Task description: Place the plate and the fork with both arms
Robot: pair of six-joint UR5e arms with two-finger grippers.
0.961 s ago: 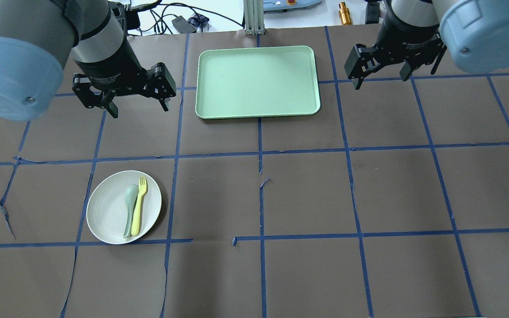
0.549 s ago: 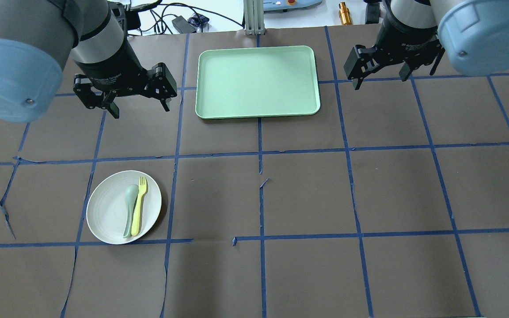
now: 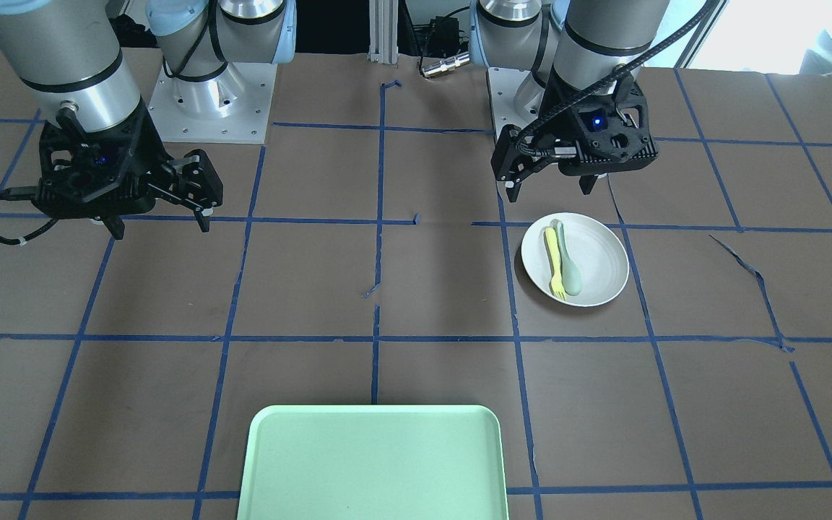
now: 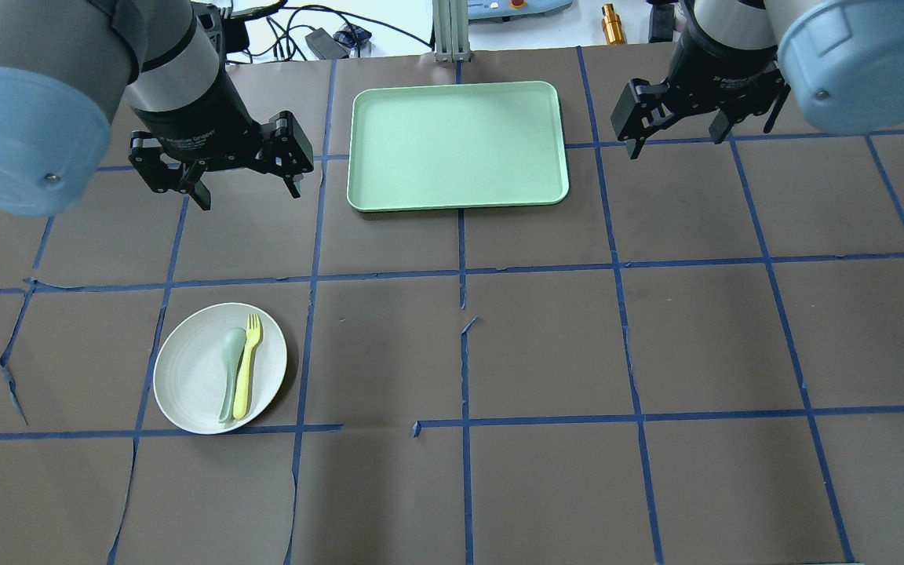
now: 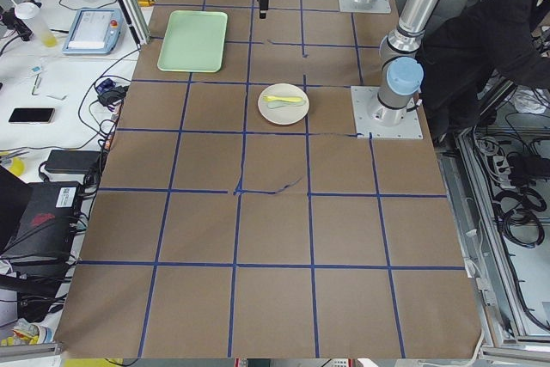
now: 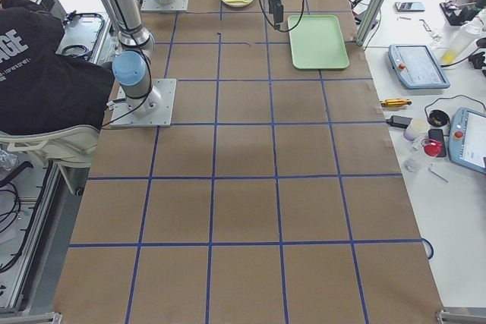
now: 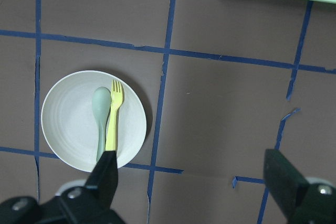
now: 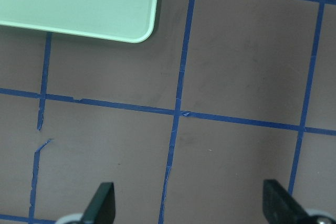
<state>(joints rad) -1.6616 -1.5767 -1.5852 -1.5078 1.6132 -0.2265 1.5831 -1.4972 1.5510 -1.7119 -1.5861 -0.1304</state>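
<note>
Brown paper gridded with blue tape covers the counter (image 4: 546,337) as both arms hang above its far half. Seen from overhead, the left pincer (image 4: 248,195) hovers at about 10 o'clock from the counter's centre, jaws spread wide with nothing between them. The right pincer (image 4: 679,143) mirrors it at about 2 o'clock, likewise agape and carrying nothing. The off-white plate (image 4: 189,380) sits at roughly 8 o'clock, well apart from both. The yellow fork (image 4: 247,365) lies inside it, tines toward 12 o'clock, with a grey-green spoon (image 4: 230,369) right against its 9 o'clock side. A mint-green tray (image 4: 456,145) lies at 12 o'clock, between the two pincers.

By the look of it the job stands at its opening step, the approach: neither plate nor fork is lifted, and neither lies on the tray, the likely destination. The left arm is the nearer one, and its wrist camera already frames the plate toward 8 o'clock, so a descent from that side seems the natural next move. Whichever pincer takes the fork will need to close on its slim handle alone, since the spoon lies so close it could come up too. The plate probably calls for a pinch on its raised rim and a level carry.
</note>
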